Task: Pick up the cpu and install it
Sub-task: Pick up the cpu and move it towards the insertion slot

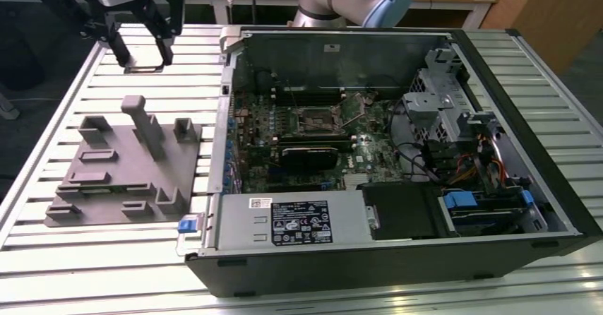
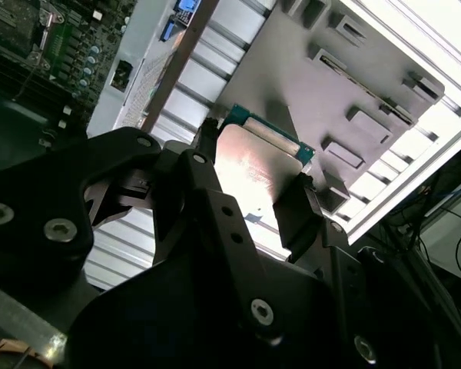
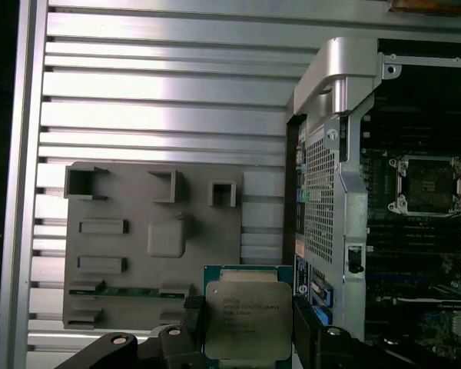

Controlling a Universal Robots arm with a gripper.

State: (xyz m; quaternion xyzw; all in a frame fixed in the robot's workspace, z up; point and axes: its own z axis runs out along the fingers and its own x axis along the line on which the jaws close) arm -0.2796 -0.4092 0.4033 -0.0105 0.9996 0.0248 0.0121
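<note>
The cpu (image 3: 247, 321) is clamped in the claw (image 1: 148, 62) and held above the counter (image 1: 198, 54); seating in the motherboard socket (image 3: 430, 183) is not yet done.

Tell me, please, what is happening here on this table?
The arm's gripper holds the cpu between its fingers, in the air above the slatted table near the grey fixture. The open computer case lies beside it. The motherboard socket inside appears empty, so the cpu is not yet installed.
</note>
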